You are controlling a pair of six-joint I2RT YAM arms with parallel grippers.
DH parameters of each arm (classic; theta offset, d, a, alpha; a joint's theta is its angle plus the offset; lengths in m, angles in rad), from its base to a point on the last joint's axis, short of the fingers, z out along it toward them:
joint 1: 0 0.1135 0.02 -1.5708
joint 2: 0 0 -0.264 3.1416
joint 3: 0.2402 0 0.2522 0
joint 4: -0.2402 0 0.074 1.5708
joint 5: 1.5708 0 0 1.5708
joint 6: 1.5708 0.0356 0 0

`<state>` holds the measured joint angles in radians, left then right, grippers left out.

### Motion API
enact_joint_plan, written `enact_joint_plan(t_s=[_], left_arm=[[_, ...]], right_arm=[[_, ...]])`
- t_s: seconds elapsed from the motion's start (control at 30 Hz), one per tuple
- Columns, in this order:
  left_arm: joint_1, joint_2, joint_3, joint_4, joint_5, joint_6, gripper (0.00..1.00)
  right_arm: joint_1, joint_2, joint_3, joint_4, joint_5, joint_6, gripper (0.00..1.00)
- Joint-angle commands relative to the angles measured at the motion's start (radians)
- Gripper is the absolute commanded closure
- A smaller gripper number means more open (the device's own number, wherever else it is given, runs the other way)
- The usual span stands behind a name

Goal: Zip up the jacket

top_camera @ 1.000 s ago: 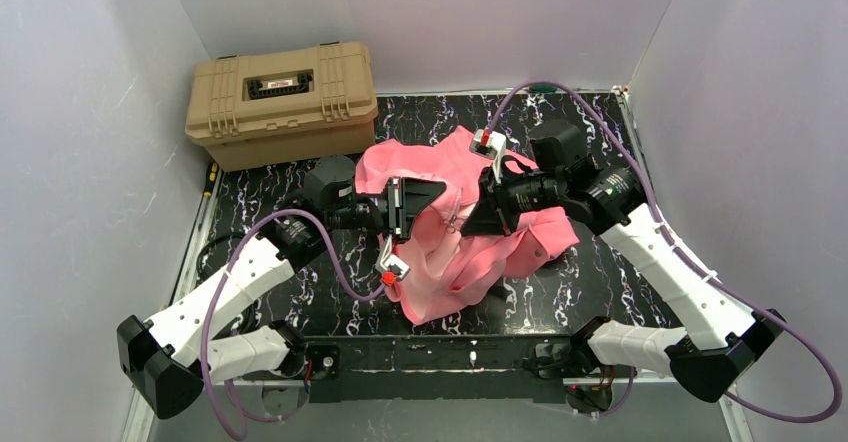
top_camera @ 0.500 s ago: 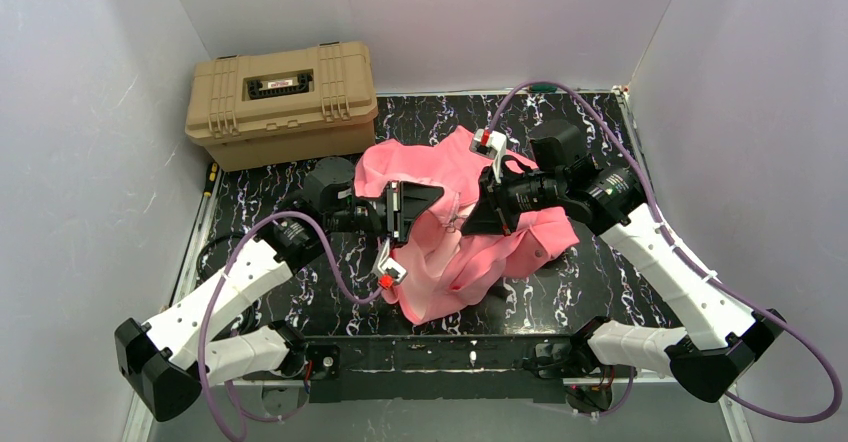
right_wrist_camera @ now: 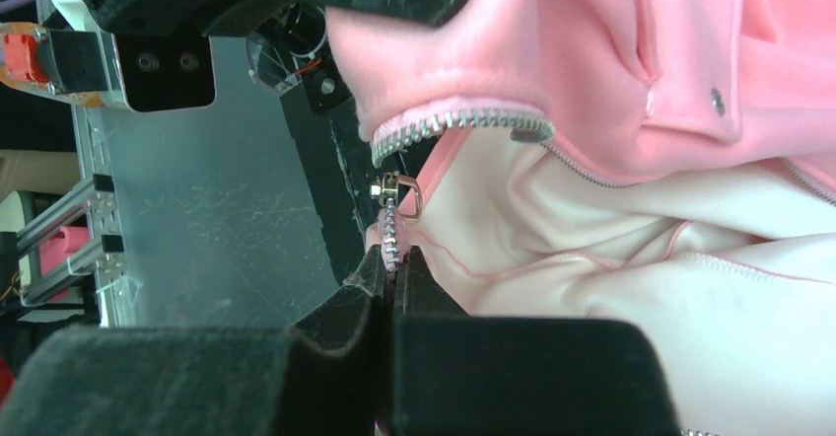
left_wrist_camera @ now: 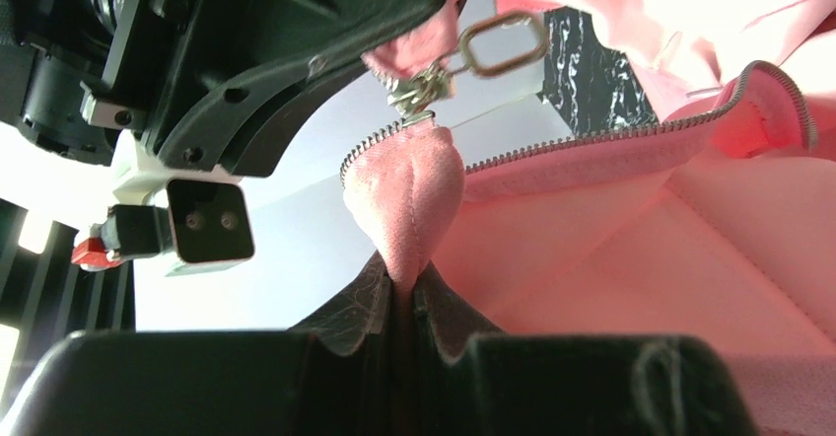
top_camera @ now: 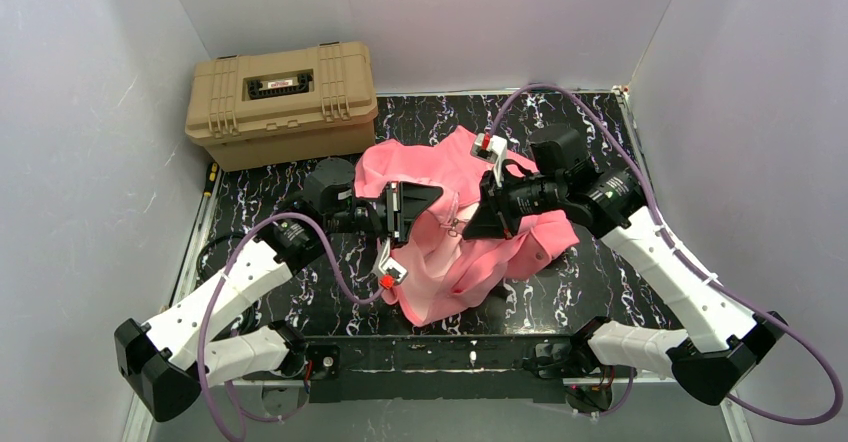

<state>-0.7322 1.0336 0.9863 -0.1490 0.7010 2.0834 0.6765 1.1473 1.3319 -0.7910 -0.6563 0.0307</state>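
The salmon-pink jacket lies bunched at the middle of the table, lifted between both arms. My left gripper is shut on a fold of pink fabric at the end of one zipper row, seen at the left gripper in its wrist view. The metal slider and its pull ring hang just above that fold, by the right gripper's black finger. My right gripper is shut on the other strip of zipper teeth, just below the slider. The pale lining faces that camera.
A tan hard case stands at the back left, touching the table's edge. The black marbled table is walled in by white panels on three sides. A small camera with a red plug is mounted on the left wrist over the jacket's near side.
Both grippers stay shut on the jacket. The arms have shifted only slightly, and the jacket's near hem has stayed about where it was.
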Motion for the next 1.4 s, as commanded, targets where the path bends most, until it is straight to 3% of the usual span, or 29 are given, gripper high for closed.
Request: enact_joint_plan(t_s=[0.0,1.37], left_arm=[[0.001,0.007,0.023,0.081,-0.015,0.218,1.0],[0.002,0.004,0.009,0.029,0.001,0.303,1.0]], right_arm=[[0.006,-0.022,-0.019,0.011,-0.038,0.013,0.99],[0.007,0.032,0.027,0.059,-0.061,0.041,0.99]])
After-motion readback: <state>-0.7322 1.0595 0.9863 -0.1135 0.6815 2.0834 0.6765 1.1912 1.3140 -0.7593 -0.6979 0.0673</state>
